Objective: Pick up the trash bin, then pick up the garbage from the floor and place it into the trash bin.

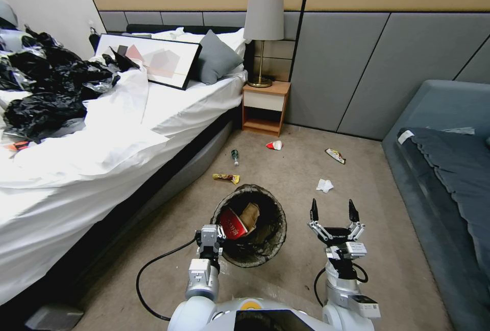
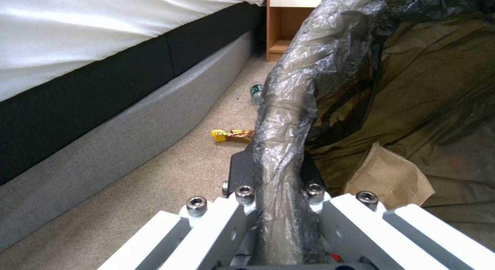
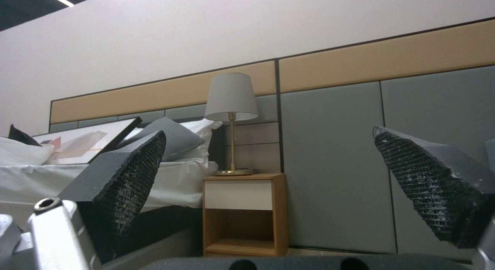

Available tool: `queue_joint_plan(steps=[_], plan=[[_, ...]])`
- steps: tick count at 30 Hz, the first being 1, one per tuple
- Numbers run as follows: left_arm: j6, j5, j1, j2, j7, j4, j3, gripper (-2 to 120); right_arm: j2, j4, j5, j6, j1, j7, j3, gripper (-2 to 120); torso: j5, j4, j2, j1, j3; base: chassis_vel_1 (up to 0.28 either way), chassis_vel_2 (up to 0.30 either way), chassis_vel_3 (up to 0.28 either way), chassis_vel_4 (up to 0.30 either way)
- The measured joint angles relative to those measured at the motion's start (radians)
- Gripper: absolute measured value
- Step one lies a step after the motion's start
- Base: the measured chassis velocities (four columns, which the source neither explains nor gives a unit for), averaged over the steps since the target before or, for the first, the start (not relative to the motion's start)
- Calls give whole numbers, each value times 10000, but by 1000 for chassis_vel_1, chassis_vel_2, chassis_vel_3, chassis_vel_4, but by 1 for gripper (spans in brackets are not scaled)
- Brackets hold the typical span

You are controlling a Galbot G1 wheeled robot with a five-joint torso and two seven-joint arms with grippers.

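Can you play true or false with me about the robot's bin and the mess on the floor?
1. The left gripper pinches the trash bin by its rim. True.
2. The right gripper holds the white tissue wad. False: it is open and empty; the wad lies on the floor.
3. The bin is empty. False: a red wrapper and tan paper piece lie inside.
4. A yellow snack wrapper lies on the floor by the bed. True.

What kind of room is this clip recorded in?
Most likely a hotel bedroom: a bed with white sheets, a nightstand carrying a lamp, a padded wall panel behind, and a grey sofa opposite.
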Motion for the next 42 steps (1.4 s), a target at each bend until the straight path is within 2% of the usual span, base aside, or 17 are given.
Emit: queue_joint_plan(steps=[11, 21, 23, 34, 36, 39, 41, 42], plan=[[0, -10, 14, -40, -11, 0, -1, 0, 2, -133, 216, -54, 302, -28, 365, 100, -2, -2, 0, 0, 0, -50, 50, 45, -49], [0, -9, 20, -71, -17, 16, -1, 0, 14, -175, 314, -122, 419, -59, 429, 100, -4, -3, 0, 2, 1, -207, 215, 216, -215], [-2, -8, 20, -72, -20, 18, -1, 0, 14, -197, 314, -126, 446, -81, 427, 100, 2, 3, 0, 2, 1, -241, 237, 244, -208], [-13, 3, 10, -85, -28, 51, -2, 0, 33, -258, 353, -124, 493, -215, 435, 100, -4, 0, 0, 0, 0, -234, 232, 234, -220], [-13, 6, 10, -86, -30, 51, -2, 0, 33, -269, 353, -124, 493, -221, 438, 100, 4, 0, 0, 1, 1, -216, 214, 211, -238], [-15, 10, 11, -86, -30, 50, -1, 0, 32, -285, 356, -122, 502, -226, 453, 100, -5, -3, 0, 0, 0, -235, 222, 228, -238], [-19, 13, 13, -88, -31, 50, -1, 0, 31, -329, 358, -107, 517, -230, 467, 100, 4, -2, 0, 0, 0, -241, 240, 212, -224], [-22, 17, 14, -89, -32, 51, -1, 0, 31, -357, 367, -72, 550, -232, 477, 100, -4, 1, 0, 1, 0, -209, 208, 218, -220]])
